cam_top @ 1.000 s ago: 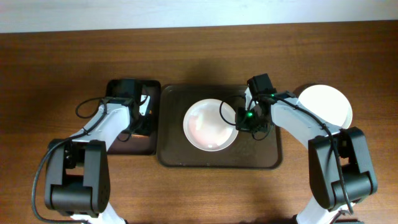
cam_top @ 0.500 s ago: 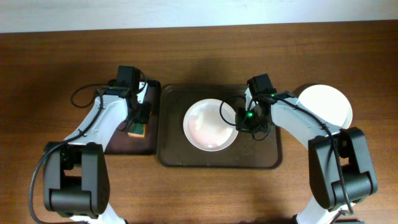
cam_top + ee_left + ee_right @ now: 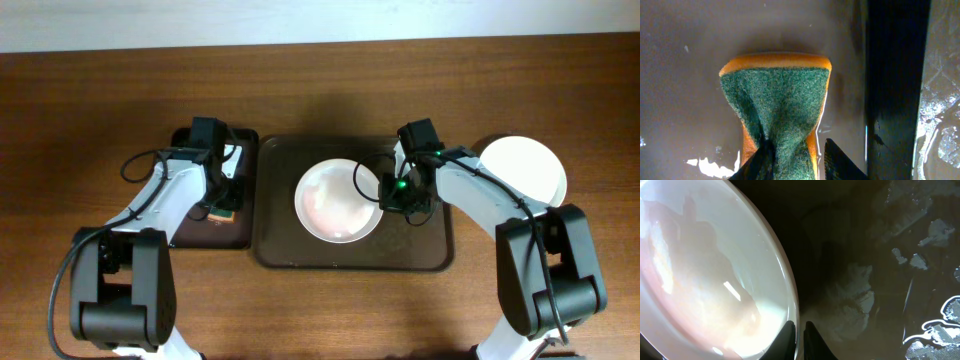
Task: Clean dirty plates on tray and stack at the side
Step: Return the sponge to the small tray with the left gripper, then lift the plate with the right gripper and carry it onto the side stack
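A white plate (image 3: pixel 338 200) with a faint red smear lies on the large dark brown tray (image 3: pixel 285 245). My right gripper (image 3: pixel 392 196) is shut on its right rim; the right wrist view shows the fingers (image 3: pixel 799 335) clamped on the edge of the plate (image 3: pixel 705 280) over the wet tray floor (image 3: pixel 865 280). A second white plate (image 3: pixel 524 170) lies on the tabletop at the right; I cannot tell whether another lies under it. My left gripper (image 3: pixel 218 200) is shut on a green-and-orange sponge (image 3: pixel 226 210). The left wrist view shows the fingers (image 3: pixel 795 157) pinching the sponge (image 3: pixel 777 100).
The sponge is over the smaller black tray (image 3: pixel 195 235), left of the large tray. Its floor (image 3: pixel 685 90) is wet, and a dark raised rim (image 3: pixel 895 75) runs along its right side. Brown wood tabletop (image 3: pixel 100 100) surrounds both trays.
My left arm moved only slightly over the small black tray and the sponge has come into overhead view in its fingers. The right arm and the plate have not moved.
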